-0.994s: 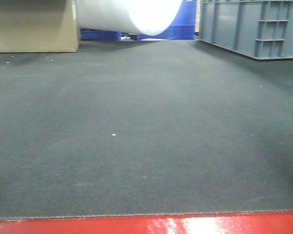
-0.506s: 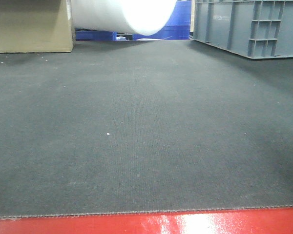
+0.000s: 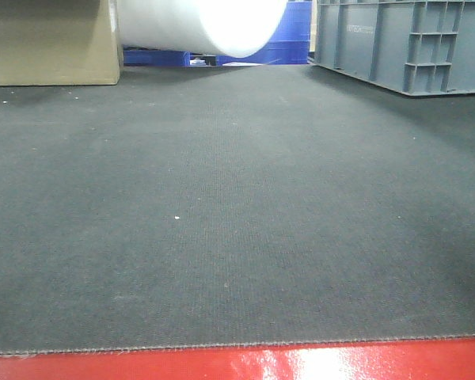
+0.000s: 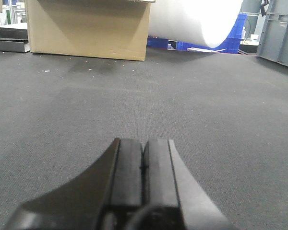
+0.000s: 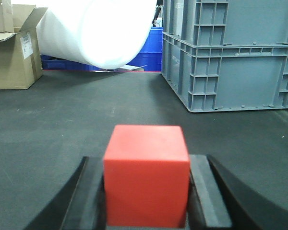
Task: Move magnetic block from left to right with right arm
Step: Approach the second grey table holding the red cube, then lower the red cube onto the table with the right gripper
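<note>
In the right wrist view the magnetic block (image 5: 146, 177), a plain red cube, sits between the two black pads of my right gripper (image 5: 146, 191), which is shut on it well above the dark mat. My left gripper (image 4: 144, 163) is well above the mat in the left wrist view, its two pads pressed together with nothing between them. Neither gripper nor the block shows in the front view.
Dark grey mat (image 3: 237, 198) with a red strip (image 3: 237, 362) at its near edge. At the back stand a cardboard box (image 3: 47, 43), a big white roll (image 3: 206, 24), blue crates (image 3: 289, 39) and a grey plastic crate (image 3: 404, 43). The grey crate (image 5: 230, 52) stands ahead right of my right gripper.
The front view shifted slightly between one second and half a second ago, then held steady. Nothing else visibly moved.
</note>
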Tool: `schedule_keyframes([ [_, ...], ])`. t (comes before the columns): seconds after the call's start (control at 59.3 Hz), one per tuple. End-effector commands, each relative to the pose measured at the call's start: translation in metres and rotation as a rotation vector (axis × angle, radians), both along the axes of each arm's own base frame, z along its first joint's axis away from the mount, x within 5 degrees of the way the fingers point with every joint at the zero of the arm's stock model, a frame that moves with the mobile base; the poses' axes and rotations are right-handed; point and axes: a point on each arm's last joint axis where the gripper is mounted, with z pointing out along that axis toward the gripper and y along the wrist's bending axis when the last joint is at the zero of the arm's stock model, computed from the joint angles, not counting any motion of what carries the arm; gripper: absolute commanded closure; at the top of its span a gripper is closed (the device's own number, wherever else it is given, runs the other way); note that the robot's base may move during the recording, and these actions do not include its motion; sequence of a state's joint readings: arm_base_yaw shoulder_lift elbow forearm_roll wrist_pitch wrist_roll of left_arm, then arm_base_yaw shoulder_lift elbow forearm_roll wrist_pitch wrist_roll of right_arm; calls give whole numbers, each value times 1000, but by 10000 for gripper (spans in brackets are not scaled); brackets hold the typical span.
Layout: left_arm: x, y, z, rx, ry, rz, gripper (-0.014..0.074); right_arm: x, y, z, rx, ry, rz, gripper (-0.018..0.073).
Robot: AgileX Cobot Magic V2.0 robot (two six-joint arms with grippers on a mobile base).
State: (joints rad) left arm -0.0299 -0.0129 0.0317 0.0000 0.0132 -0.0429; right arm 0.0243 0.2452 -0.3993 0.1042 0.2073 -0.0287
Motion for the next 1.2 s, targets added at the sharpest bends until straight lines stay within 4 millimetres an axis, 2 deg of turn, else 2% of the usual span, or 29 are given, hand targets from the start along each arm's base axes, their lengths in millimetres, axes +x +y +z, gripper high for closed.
schedule_keyframes([
  [0.0, -1, 0, 5, -7, -85, -3, 713, 0, -1, 18, -2, -108, -15, 284],
  [0.118, -1, 0, 5, -7, -85, -3, 713, 8, 0, 26, -4, -39, -8, 284],
  [0.219, -1, 0, 5, -7, -85, -3, 712, 26, 1, 39, -9, 50, 3, 284],
  [0.32, -1, 0, 5, -7, -85, -3, 713, 50, 5, 43, -17, 172, 38, 284],
  [0.522, -1, 0, 5, -7, -85, -3, 713, 93, 32, 38, -71, 389, 194, 284],
  [0.674, -1, 0, 5, -7, -85, -3, 713, 119, 65, 31, -141, 500, 314, 283],
  [0.843, -1, 0, 5, -7, -85, -3, 713, 146, 106, 20, -76, 704, 360, 283],
  [1.079, -1, 0, 5, -7, -85, -3, 713, 179, 173, 3, 30, 1029, 292, 283],
  [1.18, -1, 0, 5, -7, -85, -3, 713, 190, 200, -10, 7, 1185, 227, 283],
])
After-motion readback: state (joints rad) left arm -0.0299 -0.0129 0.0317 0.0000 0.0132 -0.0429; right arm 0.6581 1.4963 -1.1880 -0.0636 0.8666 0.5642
